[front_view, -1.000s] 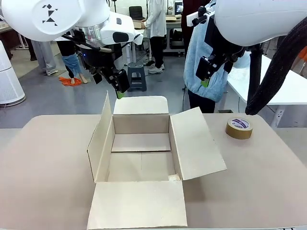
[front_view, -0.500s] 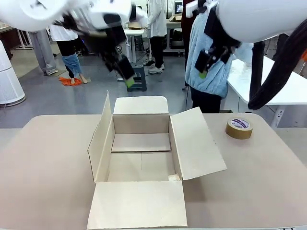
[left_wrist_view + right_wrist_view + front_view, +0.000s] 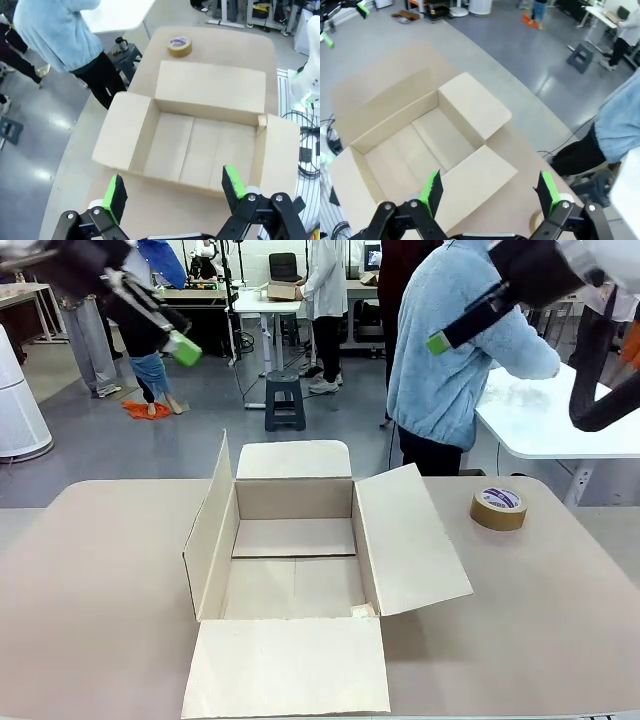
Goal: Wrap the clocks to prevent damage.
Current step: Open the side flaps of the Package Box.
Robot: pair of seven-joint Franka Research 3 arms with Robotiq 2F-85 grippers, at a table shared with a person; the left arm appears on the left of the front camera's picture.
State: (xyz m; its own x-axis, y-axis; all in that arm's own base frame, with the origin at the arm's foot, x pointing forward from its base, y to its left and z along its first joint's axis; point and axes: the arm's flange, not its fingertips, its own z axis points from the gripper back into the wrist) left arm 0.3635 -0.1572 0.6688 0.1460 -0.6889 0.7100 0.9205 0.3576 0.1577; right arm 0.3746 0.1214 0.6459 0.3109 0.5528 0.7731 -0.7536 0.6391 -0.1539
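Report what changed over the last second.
Both arms pulled up and away from the cardboard box: left gripper toward the left, right gripper toward the right, both open and empty. Box and tape roll stayed put.

The right gripper (image 3: 488, 194) hangs high above the tan table (image 3: 380, 75), its green-padded fingers (image 3: 431, 190) spread wide apart. Below it, mostly toward the picture-left finger, lies an open cardboard box (image 3: 415, 145) with its flaps spread and its bare floor showing. Just beside the other finger a roll of tape (image 3: 539, 219) peeks out, partly hidden. Beyond the table edge on that side stands a person (image 3: 615, 120) in a pale blue top and dark trousers. A grey stool (image 3: 581, 56) stands farther off.
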